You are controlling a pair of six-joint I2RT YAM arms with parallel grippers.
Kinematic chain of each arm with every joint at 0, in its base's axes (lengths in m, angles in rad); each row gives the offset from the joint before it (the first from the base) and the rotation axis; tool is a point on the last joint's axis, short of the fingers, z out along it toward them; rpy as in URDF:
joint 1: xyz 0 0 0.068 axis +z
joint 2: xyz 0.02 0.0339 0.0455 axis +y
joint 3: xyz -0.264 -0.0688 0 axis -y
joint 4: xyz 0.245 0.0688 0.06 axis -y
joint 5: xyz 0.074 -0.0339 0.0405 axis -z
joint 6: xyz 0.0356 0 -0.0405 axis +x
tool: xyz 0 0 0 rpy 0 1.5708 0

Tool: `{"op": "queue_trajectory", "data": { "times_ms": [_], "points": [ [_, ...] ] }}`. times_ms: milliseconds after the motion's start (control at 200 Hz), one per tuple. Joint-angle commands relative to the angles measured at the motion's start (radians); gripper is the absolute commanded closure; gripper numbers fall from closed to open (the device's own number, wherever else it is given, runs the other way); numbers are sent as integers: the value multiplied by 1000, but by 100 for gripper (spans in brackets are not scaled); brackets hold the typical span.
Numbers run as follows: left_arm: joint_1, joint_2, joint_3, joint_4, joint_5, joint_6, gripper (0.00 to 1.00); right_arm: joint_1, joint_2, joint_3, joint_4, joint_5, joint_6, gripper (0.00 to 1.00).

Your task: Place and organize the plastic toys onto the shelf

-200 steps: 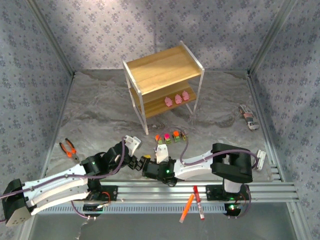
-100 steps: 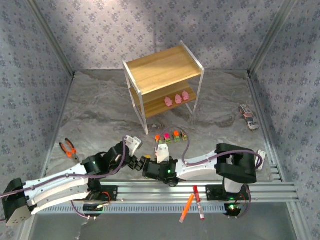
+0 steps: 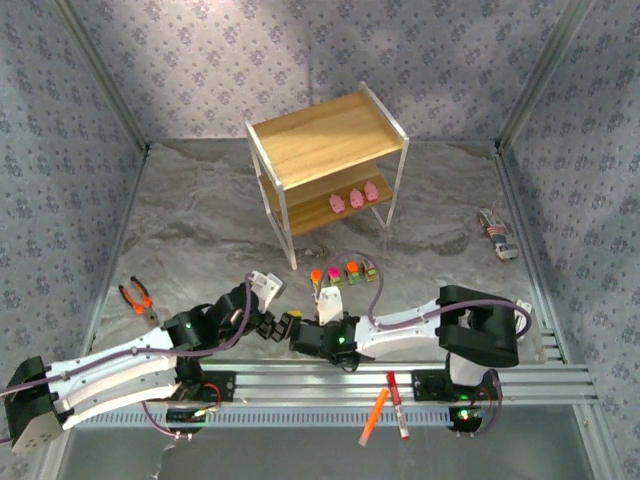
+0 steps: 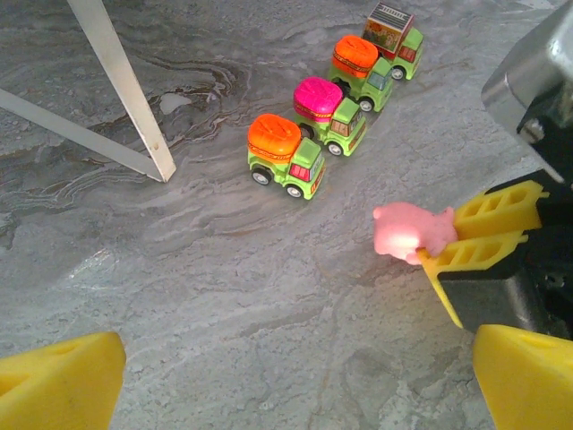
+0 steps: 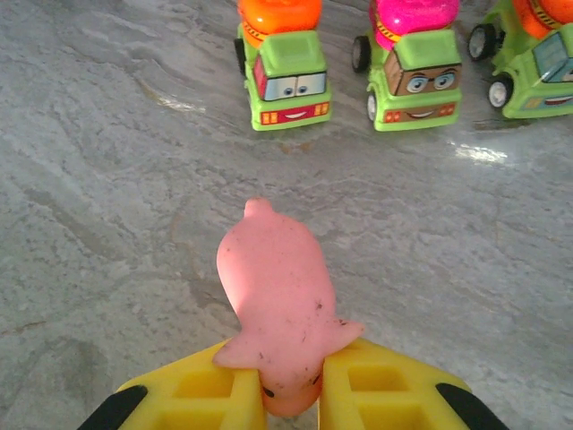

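The pig [image 5: 273, 296] was pink; the right claw [image 5: 288, 372] had yellow fingers [image 5: 385, 390]. The trucks [image 4: 329, 112] were lime green with orange or magenta tops. The tabletop [image 4: 224, 296] was grey with marbled swirls. The shelf [image 3: 325, 140] had pale wooden boards and a white frame. The walls [image 3: 300, 50] bore a blue-grey floral print.
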Motion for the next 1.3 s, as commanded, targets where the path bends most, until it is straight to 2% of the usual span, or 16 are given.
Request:
{"op": "queue_trajectory", "data": {
  "times_ms": [0,595,1294],
  "points": [
    [1,-12,36,-15,-1,2,1,-13,-48,42,-104,-14,29,81],
    [1,-8,35,-12,0,3,1,-67,-177,67,-171,-50,4,80],
    [2,-3,35,-9,5,3,1,-105,-277,163,-257,15,-105,80]
  ]
}}
